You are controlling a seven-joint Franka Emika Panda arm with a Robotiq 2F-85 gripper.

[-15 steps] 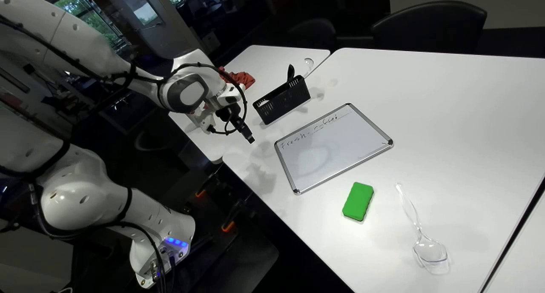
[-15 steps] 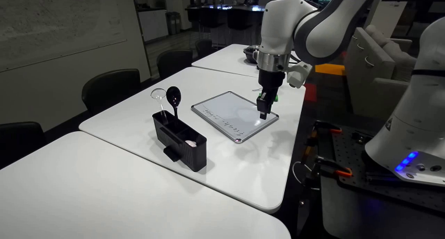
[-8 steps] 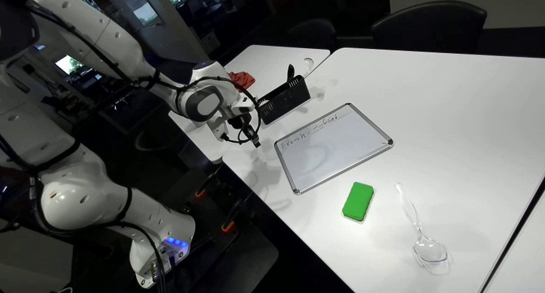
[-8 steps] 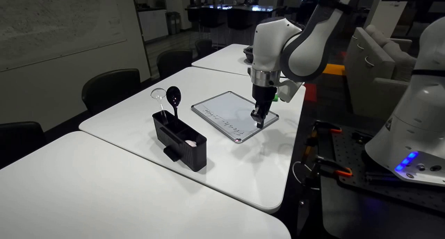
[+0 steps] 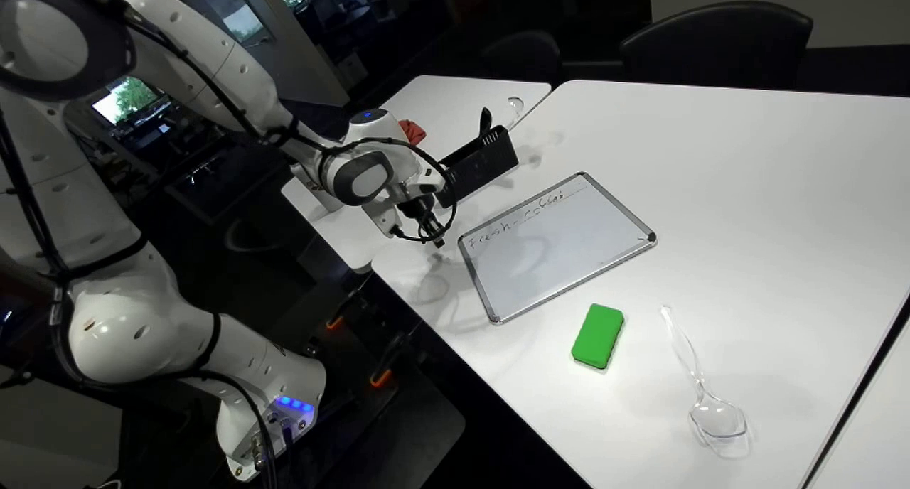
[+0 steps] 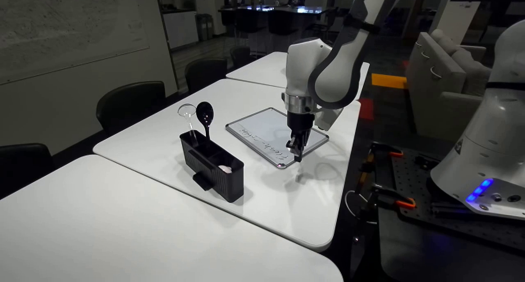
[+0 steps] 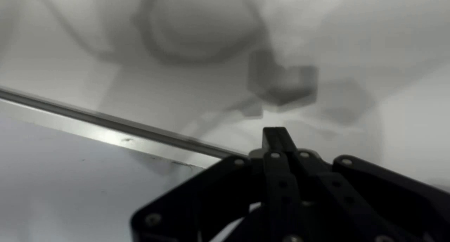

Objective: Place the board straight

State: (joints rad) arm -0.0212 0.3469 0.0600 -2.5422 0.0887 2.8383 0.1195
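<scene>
The board [image 5: 561,251] is a white rectangle with a grey frame and handwriting along one long side. It lies flat on the table, turned at an angle to the table edges, and also shows in an exterior view [image 6: 262,128]. My gripper [image 5: 439,243] is above the table just outside the board's short side, near the corner where the writing starts; it also shows in an exterior view [image 6: 298,160]. In the wrist view the gripper [image 7: 275,128] has its fingertips together with nothing between them. The board's frame edge [image 7: 112,133] runs diagonally left of the fingers, partly hidden behind them.
A black holder [image 6: 213,167] with a black spoon [image 6: 205,114] and a clear spoon stands near the board's written side. A green block [image 5: 598,336] and a clear spoon [image 5: 714,414] lie beyond the board's opposite side. The table edge is near the gripper.
The gripper has moved down and across, from over the board in an exterior view to near its writing-side corner, closer to the table. The board has not moved.
</scene>
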